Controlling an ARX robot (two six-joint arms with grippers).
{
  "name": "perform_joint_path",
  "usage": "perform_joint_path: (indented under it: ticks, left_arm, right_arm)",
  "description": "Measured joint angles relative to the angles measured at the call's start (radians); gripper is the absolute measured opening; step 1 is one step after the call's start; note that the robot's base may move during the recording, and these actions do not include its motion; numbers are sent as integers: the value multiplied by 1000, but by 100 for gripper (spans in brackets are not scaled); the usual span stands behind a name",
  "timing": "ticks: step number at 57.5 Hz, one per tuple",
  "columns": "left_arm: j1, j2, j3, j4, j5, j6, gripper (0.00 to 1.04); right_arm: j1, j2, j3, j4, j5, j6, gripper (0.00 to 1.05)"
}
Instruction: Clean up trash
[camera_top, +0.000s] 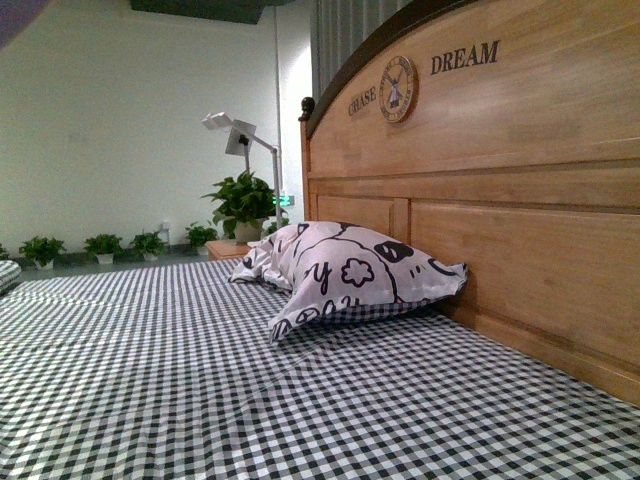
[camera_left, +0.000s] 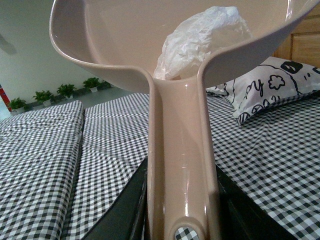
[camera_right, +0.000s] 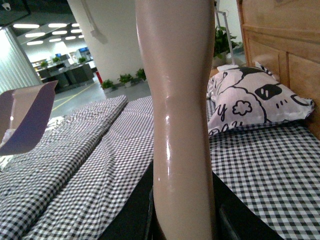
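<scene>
Gingham bedsheet (camera_top: 200, 400) runs wide open, headboard (camera_top: 520, 200) walling one edge, pillow (camera_top: 350, 270) against it. Left gripper (camera_left: 180, 220) clamps the dustpan (camera_left: 125, 45), trash (camera_left: 200, 42) inside; right gripper (camera_right: 182, 215) clamps a beige handle (camera_right: 180, 100).

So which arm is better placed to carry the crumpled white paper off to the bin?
Left, probably. Its wrist view shows the crumpled white paper wad already lying in the pale beige plastic dustpan it holds. The right arm holds only a beige plastic handle; no trash shows there.
</scene>
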Motion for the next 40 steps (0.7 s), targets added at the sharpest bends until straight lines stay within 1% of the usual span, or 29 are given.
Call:
perform_joint_path:
  ticks: [10, 12, 23, 40]
  left_arm:
    - [-40, 0, -1, 0, -14, -18, 28]
    - [-44, 0, -1, 0, -14, -21, 28]
    - [-45, 0, -1, 0, -20, -26, 28]
    - [-46, 0, -1, 0, -20, -28, 28]
  right_arm:
    - [71, -43, -3, -67, 108, -46, 19]
    - [78, -44, -3, -72, 117, -51, 19]
    - [82, -44, -4, -76, 138, -66, 19]
    - [83, -44, -5, -76, 135, -69, 19]
